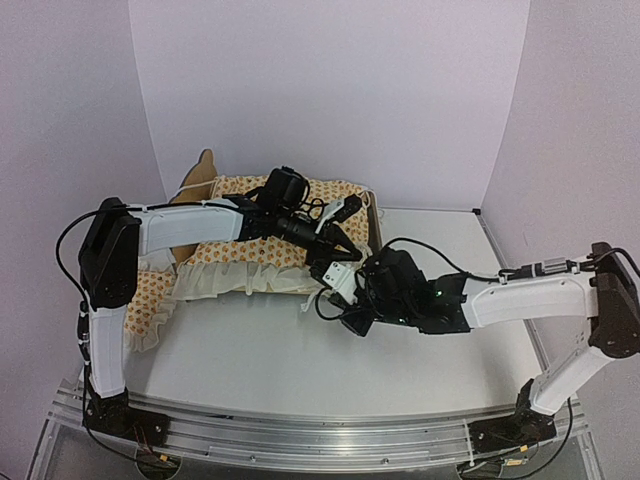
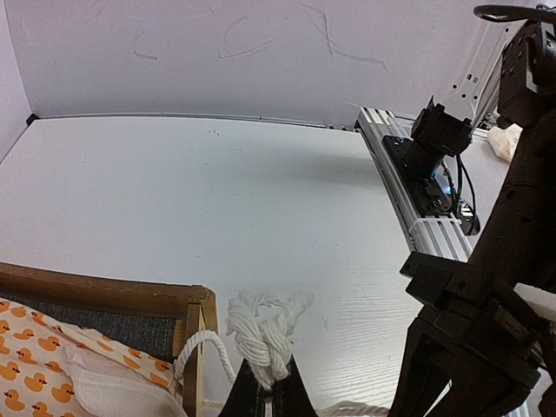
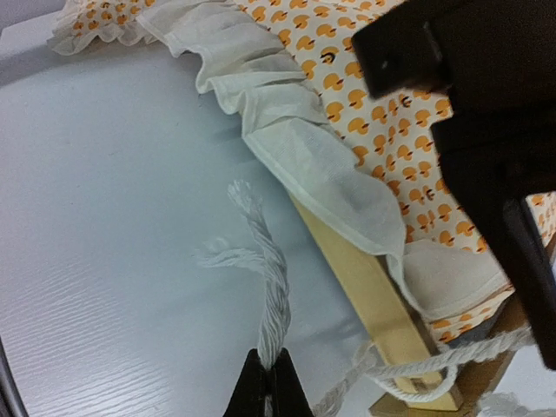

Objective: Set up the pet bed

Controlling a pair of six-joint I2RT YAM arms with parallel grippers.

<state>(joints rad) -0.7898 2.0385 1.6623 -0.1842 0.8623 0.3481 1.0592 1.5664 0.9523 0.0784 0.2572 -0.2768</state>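
The pet bed (image 1: 205,170) lies at the left rear of the table, its light-wood frame (image 3: 365,287) covered by cream orange-print ruffled bedding (image 1: 260,260). A white rope runs round the frame's near right corner (image 2: 195,304). My left gripper (image 2: 268,369) reaches over the bed and is shut on the rope's knot (image 2: 261,334). My right gripper (image 3: 268,358) comes in from the right and is shut on the rope's frayed twisted end (image 3: 276,287), just beside the frame rail. In the top view the left gripper (image 1: 340,242) and the right gripper (image 1: 325,295) meet at that corner.
The white table (image 1: 250,350) runs forward from the bed to the aluminium rail (image 1: 300,430) holding both arm bases. Pale walls close in the back and sides. The right arm's black wrist (image 2: 486,330) stands close to the left gripper.
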